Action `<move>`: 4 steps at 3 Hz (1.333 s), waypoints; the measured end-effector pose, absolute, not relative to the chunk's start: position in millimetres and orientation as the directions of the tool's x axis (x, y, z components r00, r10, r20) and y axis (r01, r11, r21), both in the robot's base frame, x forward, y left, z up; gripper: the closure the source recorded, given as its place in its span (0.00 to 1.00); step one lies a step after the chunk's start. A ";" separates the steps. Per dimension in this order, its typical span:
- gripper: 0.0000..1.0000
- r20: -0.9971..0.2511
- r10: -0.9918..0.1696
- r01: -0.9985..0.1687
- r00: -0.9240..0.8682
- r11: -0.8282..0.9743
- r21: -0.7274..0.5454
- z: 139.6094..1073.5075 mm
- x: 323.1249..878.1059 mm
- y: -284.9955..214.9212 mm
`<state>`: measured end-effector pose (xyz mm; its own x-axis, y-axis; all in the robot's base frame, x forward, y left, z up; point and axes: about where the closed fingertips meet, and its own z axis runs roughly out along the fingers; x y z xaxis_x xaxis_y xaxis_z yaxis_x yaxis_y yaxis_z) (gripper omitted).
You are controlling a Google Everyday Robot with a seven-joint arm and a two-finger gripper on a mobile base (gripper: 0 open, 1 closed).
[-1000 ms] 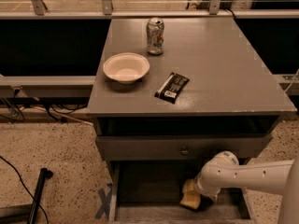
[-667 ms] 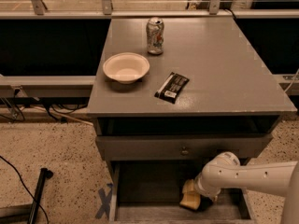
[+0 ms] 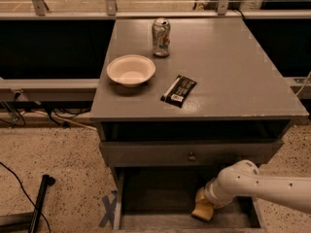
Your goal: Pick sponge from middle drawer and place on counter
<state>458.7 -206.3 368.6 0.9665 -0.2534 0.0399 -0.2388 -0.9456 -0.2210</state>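
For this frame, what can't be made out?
- Camera view: the gripper, low in the middle drawer, sits mostly hidden behind the arm's white wrist.
- The sponge is partly covered by it; contact cannot be told.
- The drawer's front is cut off by the bottom edge.
- Print on the black packet is too small to read.

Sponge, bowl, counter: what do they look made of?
Sponge: pale yellow and matte, with a bent shape that suggests soft foam. Bowl: matte white with a thin rim, probably paper or foam. Counter: flat matte grey, likely painted wood or laminate. The gripper is down in the middle drawer, at the sponge.
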 end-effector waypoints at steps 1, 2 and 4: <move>0.88 0.050 -0.246 -0.217 0.968 -0.921 -0.325 388.8 459.7 -195.3; 1.00 0.083 -0.231 -0.175 0.970 -0.887 -0.428 420.3 458.8 -187.0; 1.00 0.153 -0.236 -0.121 0.960 -0.837 -0.533 519.4 403.4 -213.2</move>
<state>403.4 -213.2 519.4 0.9595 -0.2362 0.1534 -0.1209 -0.8375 -0.5329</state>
